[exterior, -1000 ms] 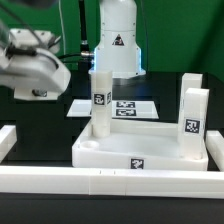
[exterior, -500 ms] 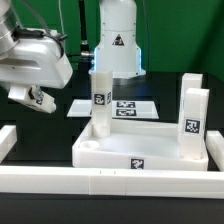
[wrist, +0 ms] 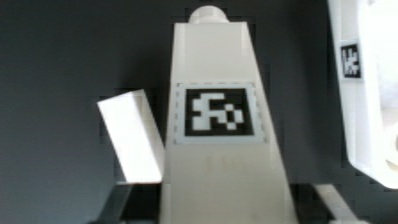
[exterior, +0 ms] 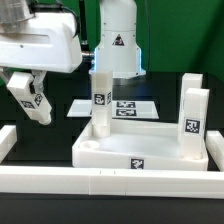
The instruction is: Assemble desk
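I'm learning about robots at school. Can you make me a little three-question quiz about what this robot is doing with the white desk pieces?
1. True or false: the gripper is carrying a white leg in the air.
2. How many legs stand upright on the tabletop? A) none B) three C) four
3. What black-and-white thing is printed on the carried leg in the wrist view?

Key:
1. True. It hangs tilted, above the dark table, on the exterior view's left.
2. B. Three standing legs rise from the tabletop's corners.
3. A square tag.
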`<state>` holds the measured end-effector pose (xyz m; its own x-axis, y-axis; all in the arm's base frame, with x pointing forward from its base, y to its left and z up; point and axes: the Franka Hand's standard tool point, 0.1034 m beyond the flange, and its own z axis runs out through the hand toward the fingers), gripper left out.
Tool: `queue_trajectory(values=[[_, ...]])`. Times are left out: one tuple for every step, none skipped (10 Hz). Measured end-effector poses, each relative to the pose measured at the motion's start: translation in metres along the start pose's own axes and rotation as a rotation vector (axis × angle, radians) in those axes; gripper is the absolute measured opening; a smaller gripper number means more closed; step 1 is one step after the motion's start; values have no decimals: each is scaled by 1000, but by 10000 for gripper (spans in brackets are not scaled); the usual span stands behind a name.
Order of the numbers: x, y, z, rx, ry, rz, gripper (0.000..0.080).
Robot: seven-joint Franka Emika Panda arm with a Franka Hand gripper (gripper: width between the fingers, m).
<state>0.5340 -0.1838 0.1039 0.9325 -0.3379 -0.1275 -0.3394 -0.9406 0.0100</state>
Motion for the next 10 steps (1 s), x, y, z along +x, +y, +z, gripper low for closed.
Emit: queue_trajectory(values=[[6, -1, -1, -14, 80, 3, 290], [6, -11, -5, -18, 134, 1, 290], [9, -20, -13, -22, 207, -14, 290], [12, -30, -21, -17, 273, -16, 290], [16, -40, -31, -10, 319, -20, 290], [22, -45, -39, -19, 408, -25, 290], [22, -41, -37, -36, 463, -30, 290], [22, -38, -37, -55, 525, -32, 290], [21, -38, -35, -55, 519, -33, 290], [21, -42, -37, -46, 521, -24, 290]])
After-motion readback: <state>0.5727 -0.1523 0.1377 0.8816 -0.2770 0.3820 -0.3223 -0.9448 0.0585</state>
